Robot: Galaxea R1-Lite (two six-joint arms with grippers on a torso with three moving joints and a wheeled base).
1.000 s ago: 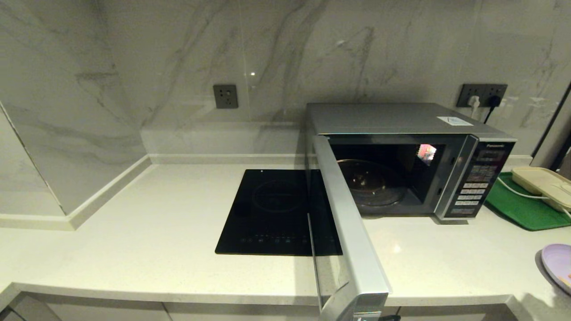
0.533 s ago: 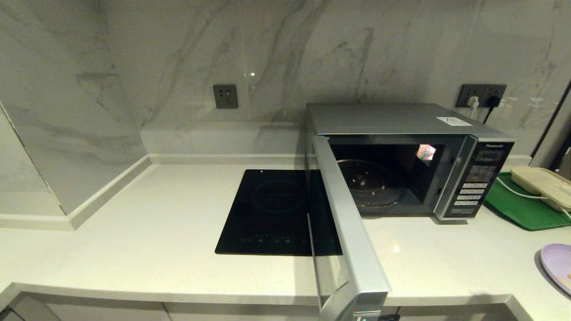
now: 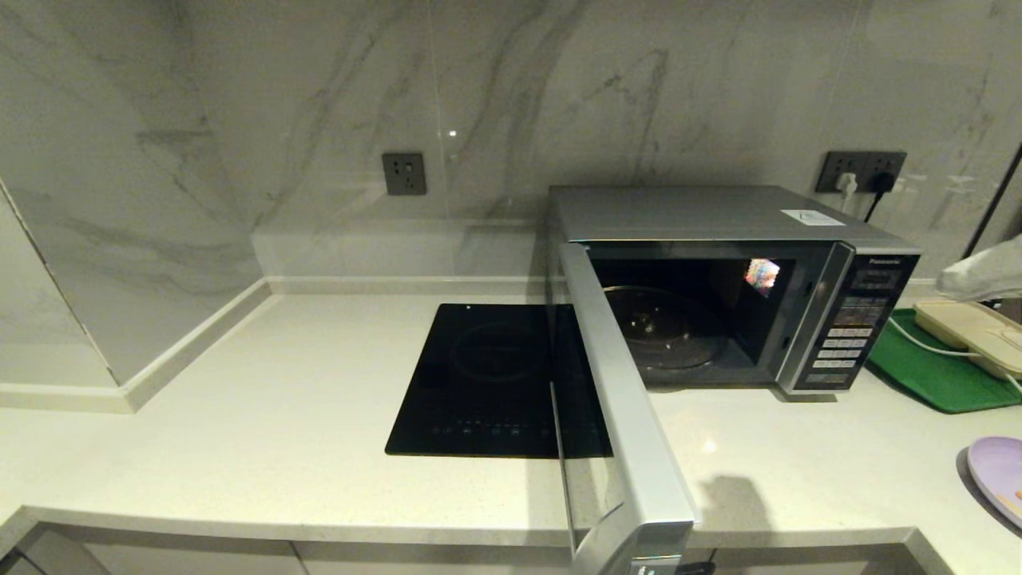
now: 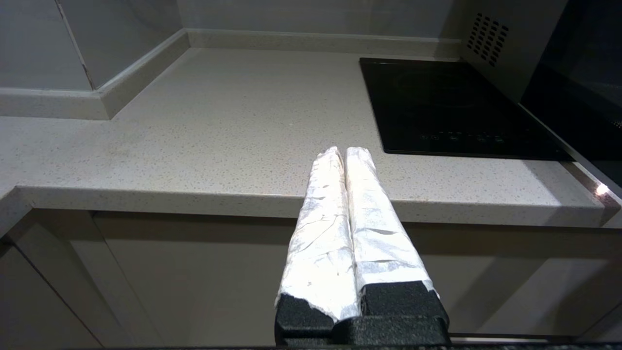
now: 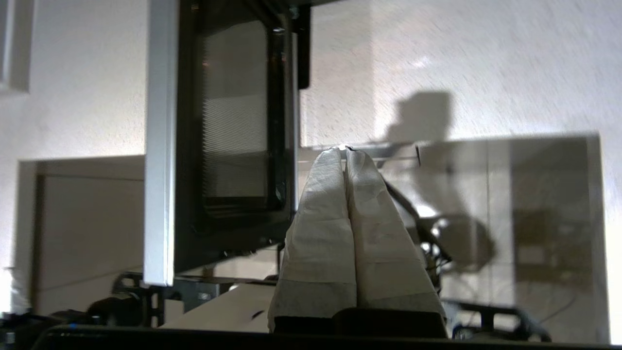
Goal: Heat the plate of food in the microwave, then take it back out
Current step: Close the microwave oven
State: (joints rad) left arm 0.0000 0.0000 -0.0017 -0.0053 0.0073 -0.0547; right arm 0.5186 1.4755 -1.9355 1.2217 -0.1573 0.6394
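The silver microwave (image 3: 718, 216) stands on the counter at the back right. Its door (image 3: 631, 431) is swung wide open toward me, and the glass turntable (image 3: 663, 327) inside is bare. The lilac plate of food (image 3: 998, 475) lies on the counter at the far right and is cut off by the view's edge. My right gripper (image 3: 950, 281) reaches in from the right above the beige box, well above the plate. It is shut and holds nothing (image 5: 344, 153), and its wrist view shows the open door (image 5: 228, 146). My left gripper (image 4: 340, 151) is parked, shut and holding nothing, below the counter's front edge.
A flat black induction cooktop (image 3: 495, 383) lies left of the microwave, partly behind the open door. A green tray (image 3: 934, 375) with a beige lidded box (image 3: 970, 331) and a white cable sits right of the microwave. Wall sockets (image 3: 403, 172) are at the back.
My right gripper has risen into the head view at the right edge, above the beige box. A new shadow lies on the counter in front of the microwave. Door and plate are unmoved.
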